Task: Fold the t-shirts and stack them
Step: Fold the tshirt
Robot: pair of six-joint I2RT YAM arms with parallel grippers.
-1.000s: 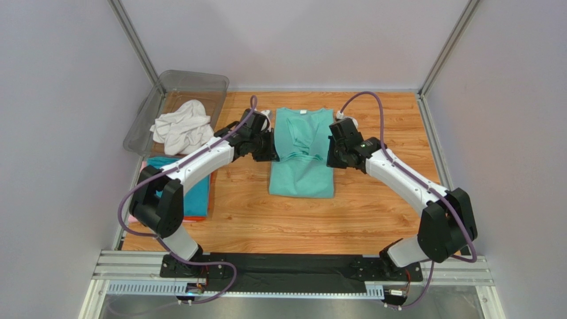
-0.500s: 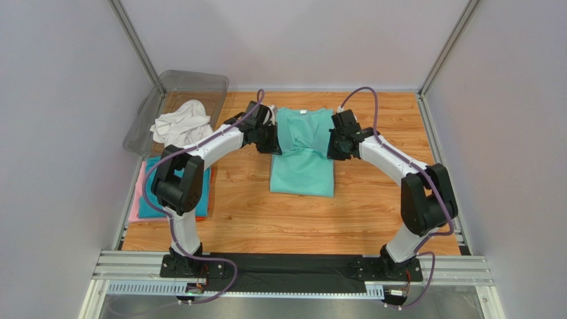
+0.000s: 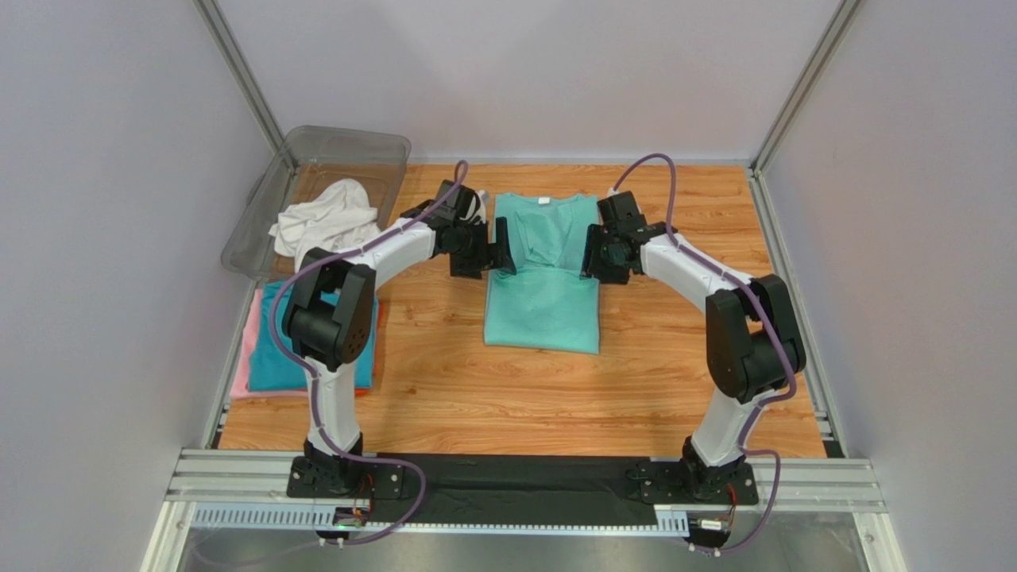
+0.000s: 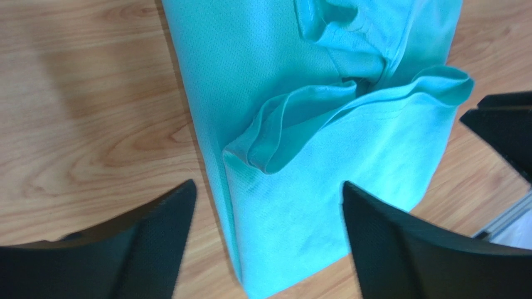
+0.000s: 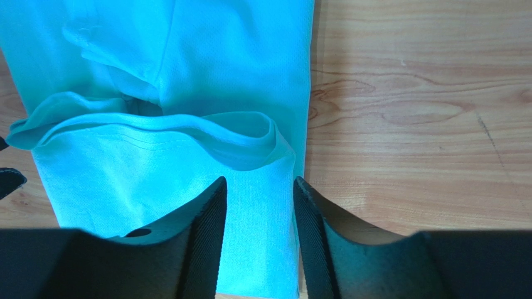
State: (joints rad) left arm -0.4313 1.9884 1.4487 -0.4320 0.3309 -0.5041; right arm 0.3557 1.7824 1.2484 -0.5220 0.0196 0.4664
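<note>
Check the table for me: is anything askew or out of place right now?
On the green t-shirt, the folded-over edge lies wavy and puffed up across the middle, not flat; both wrist views show it. The white t-shirt sits crumpled in a heap at the clear bin. Nothing looks damaged.

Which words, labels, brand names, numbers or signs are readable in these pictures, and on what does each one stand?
No text can be read in any view.
The mint green t-shirt has a tiny pale patch at its collar, perhaps a label: too small to read.
The white t-shirt and the clear bin show no writing.
</note>
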